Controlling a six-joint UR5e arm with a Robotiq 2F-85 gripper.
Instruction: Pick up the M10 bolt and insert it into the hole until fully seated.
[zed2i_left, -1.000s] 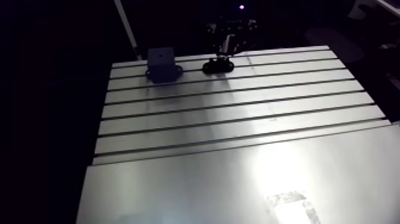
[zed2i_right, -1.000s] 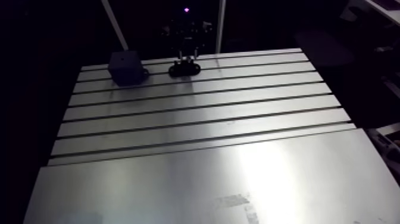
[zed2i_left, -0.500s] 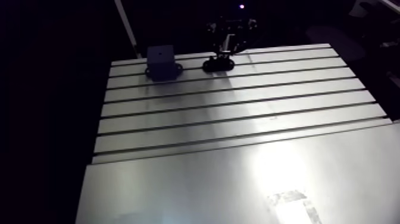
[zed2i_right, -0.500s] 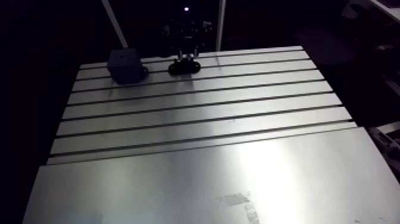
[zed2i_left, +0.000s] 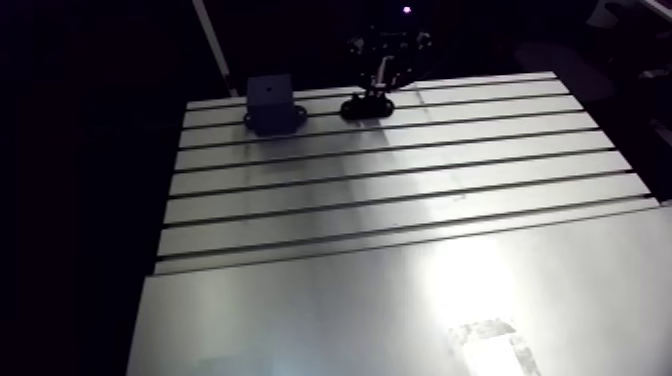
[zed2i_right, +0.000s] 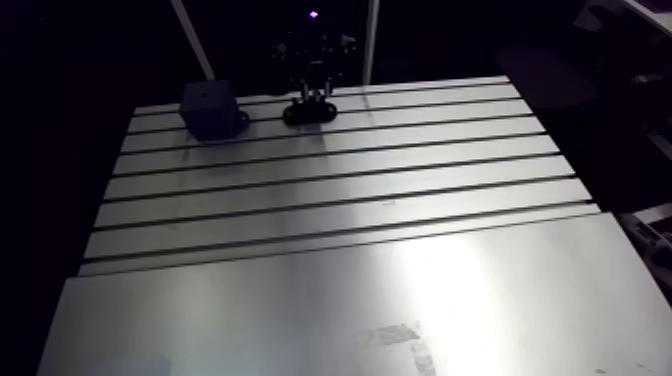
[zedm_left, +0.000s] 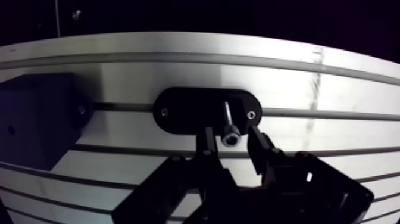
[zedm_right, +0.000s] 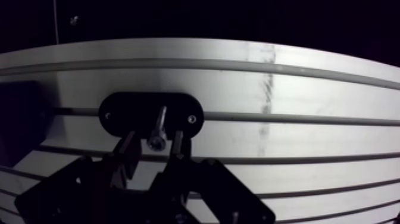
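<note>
In the wrist view a steel M10 bolt (zedm_left: 227, 118) stands in a black oval holder plate (zedm_left: 184, 110) on the slotted table. Its socket head points toward the camera. My gripper (zedm_left: 231, 131) is open. One fingertip stands on each side of the bolt head, and a small gap shows on both sides. A dark block (zedm_left: 33, 128) stands beside the holder; a small hole shows on its top. In the arm view the gripper (zed2i_left: 378, 85) hangs over the holder (zed2i_left: 365, 107) at the table's far edge, with the block (zed2i_left: 272, 103) to its left.
The slotted aluminium table (zed2i_left: 400, 190) runs toward the camera, with a smooth plate (zed2i_left: 350, 320) in front. A slanted pole (zed2i_left: 215, 50) rises behind the block. The table's far edge lies just behind the holder.
The whole arm view has shifted slightly, so the camera moved. The gripper stays over the oval holder, and the block and holder keep their places on the table.
</note>
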